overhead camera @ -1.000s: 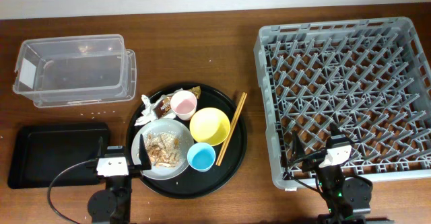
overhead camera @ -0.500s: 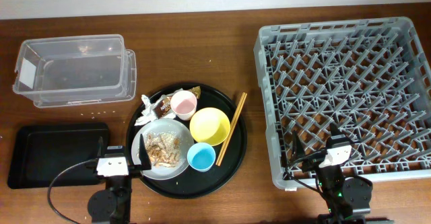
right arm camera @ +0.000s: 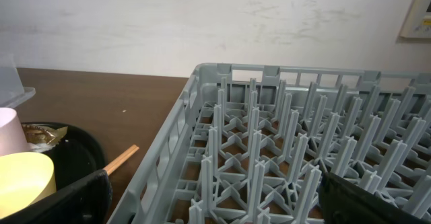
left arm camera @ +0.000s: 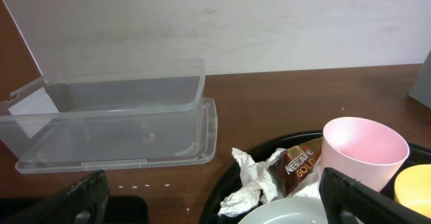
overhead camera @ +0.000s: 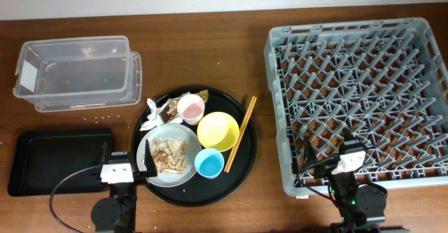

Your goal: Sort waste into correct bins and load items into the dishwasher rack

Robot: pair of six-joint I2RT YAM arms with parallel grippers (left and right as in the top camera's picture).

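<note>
The crumpled white napkin [overhead camera: 150, 117] and the brown snack wrapper [overhead camera: 168, 108] lie at the back left of the large round black tray [overhead camera: 241, 173]. The pink cup [overhead camera: 190, 108], yellow bowl [overhead camera: 218, 131], light-blue cup [overhead camera: 208, 163] and chopsticks [overhead camera: 240, 133] are on that tray too. So is the grey-white plate [overhead camera: 183, 173], which holds flaky food scraps [overhead camera: 168, 154]. My left gripper [overhead camera: 127, 156] is open and empty at the plate's near left. In the left wrist view [left arm camera: 219, 204] it faces the napkin [left arm camera: 249, 183], wrapper [left arm camera: 296, 167] and pink cup [left arm camera: 363, 150]. My right gripper [overhead camera: 327, 156] is open and empty over the near left corner of the grey dishwasher rack [overhead camera: 357, 96], seen also in the right wrist view [right arm camera: 215, 197].
The clear plastic box [overhead camera: 77, 72] with a white label stands at the back left and shows in the left wrist view [left arm camera: 114, 116]. The shallow black tray [overhead camera: 56, 159] lies in front of it. In the right wrist view the rack [right arm camera: 283, 136] fills the right and the chopsticks [right arm camera: 121, 158] show at left.
</note>
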